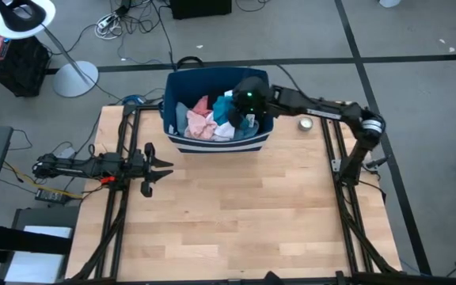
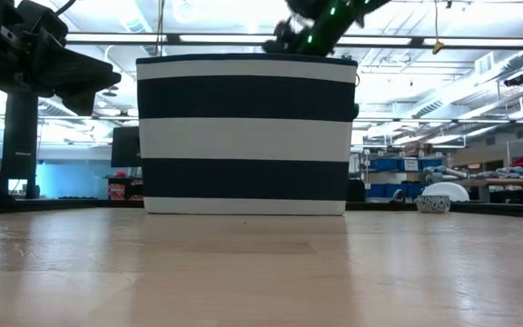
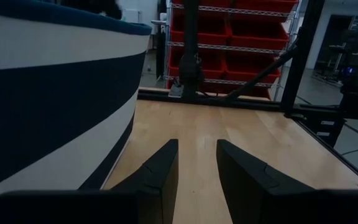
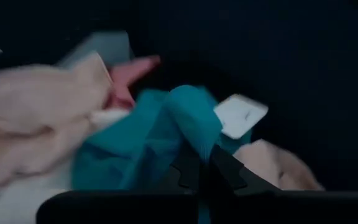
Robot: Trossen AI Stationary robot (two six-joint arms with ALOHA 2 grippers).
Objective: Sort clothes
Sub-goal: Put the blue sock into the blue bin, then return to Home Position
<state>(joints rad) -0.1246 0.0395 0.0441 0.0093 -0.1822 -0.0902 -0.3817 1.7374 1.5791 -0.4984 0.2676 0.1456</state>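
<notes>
the clothes [image 1: 212, 123] lie heaped inside the navy bin with white stripes [image 1: 212, 145], which stands at the far middle of the wooden desk [image 1: 236, 214]. in the high view a coral-pink piece [image 1: 199, 120] shows on the left of the heap, with white and teal cloth beside it; the right wrist view shows a teal garment [image 4: 160, 134] with a white tag, a pink piece behind it and pale cloth to either side.

the right gripper [image 1: 248, 101] hangs over the bin's right half, its arm reaching in from the desk's right edge. in its wrist view the jaws are clenched together just at the teal garment; whether any cloth is caught between them cannot be told. in the low view the gripper's green-lit head [image 2: 320, 23] shows above the bin's rim.

the left gripper [image 1: 161, 168] waits well above the desk near its left edge, in front of the bin's left corner, jaws parted and grasping nothing; its wrist view shows the striped bin wall [image 3: 55, 93] close by and bare desk between the fingers [image 3: 160, 174].

a small round metal tin [image 1: 305, 123] sits on the desk just right of the bin.
</notes>
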